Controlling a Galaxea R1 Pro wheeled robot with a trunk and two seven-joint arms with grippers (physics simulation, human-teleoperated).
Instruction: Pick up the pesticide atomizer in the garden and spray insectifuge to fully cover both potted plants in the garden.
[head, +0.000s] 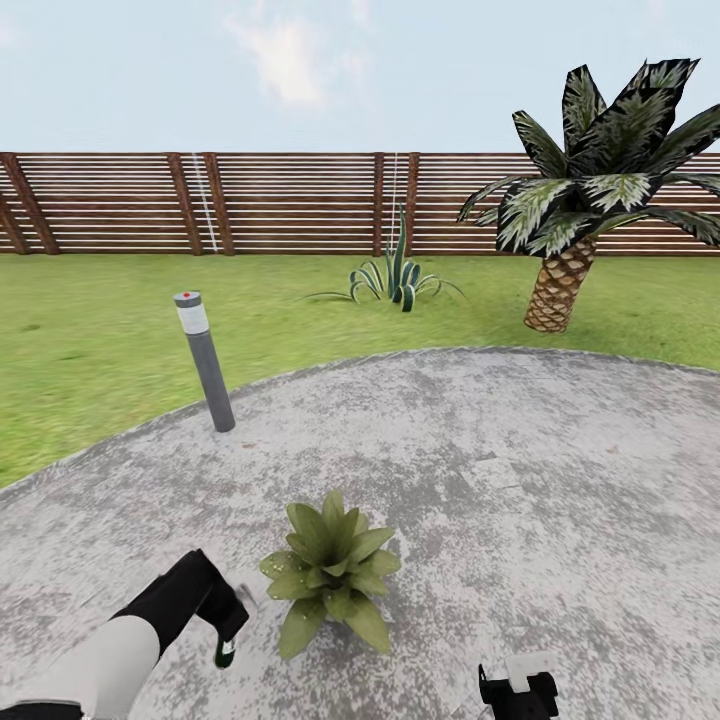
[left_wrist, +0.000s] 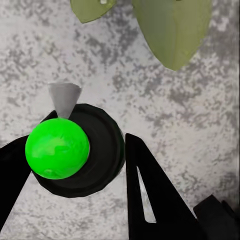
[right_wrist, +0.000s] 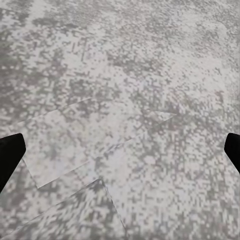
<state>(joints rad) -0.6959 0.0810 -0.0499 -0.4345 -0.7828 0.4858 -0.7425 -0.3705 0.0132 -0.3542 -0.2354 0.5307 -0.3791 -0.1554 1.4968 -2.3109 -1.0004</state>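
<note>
Pesticide atomizer with the dark round bottle (left_wrist: 82, 155) sits clamped between the left gripper (head: 228, 640)'s two black fingers (left_wrist: 150, 192), seen from above in the left wrist view, with a bright green ball on top and a pale grey cone nozzle poking out ahead of it. So the left one is closed around the bottle, held low over the round grey speckled patio (head: 520, 470), just beside the low potted plant with broad pointed green leaves (head: 333, 572); a couple of its leaves show past the nozzle in the wrist view. Right gripper (head: 518, 690) hangs over bare patio with its dark fingertips (right_wrist: 10, 155) spread wide apart, holding nothing. Further back there's a grey bollard light (head: 205, 360) at the patio edge, a spiky agave (head: 395, 280) on the lawn, a scaly-trunked palm (head: 575, 230) and the brown slatted wooden fence (head: 280, 205)
</note>
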